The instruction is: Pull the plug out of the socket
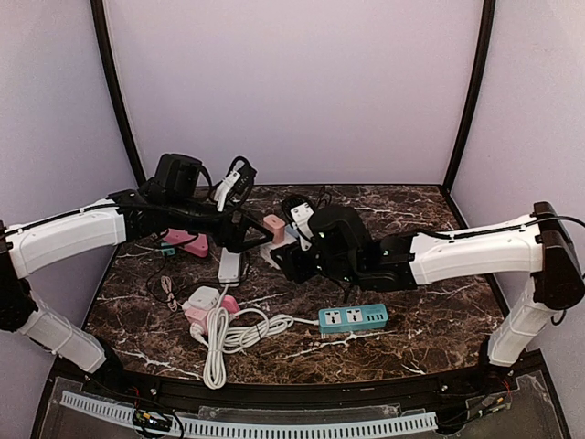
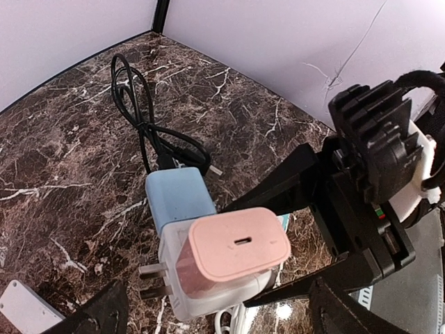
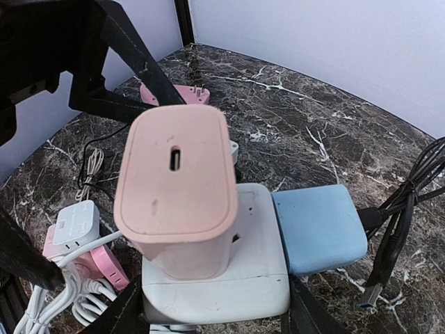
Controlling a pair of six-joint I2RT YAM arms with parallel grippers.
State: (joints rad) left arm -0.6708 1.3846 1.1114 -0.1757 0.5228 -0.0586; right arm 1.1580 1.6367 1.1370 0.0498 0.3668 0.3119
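Pink plug (image 3: 177,188): smooth matt plastic. White socket (image 3: 257,278): smooth plastic, faint sheen. Tabletop (image 2: 69,139): dark veined stone look, polished. Black cable (image 2: 142,118): rubbery, matt.

Teal power strip (image 1: 353,317) near coiled white cable (image 1: 228,332) (black cable (image 2: 144,129) farther back) on marble table (image 1: 434,343)

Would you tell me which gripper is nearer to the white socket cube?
Right. The right gripper holds the white socket cube by its sides; the left gripper is open around the pink plug seated in it.
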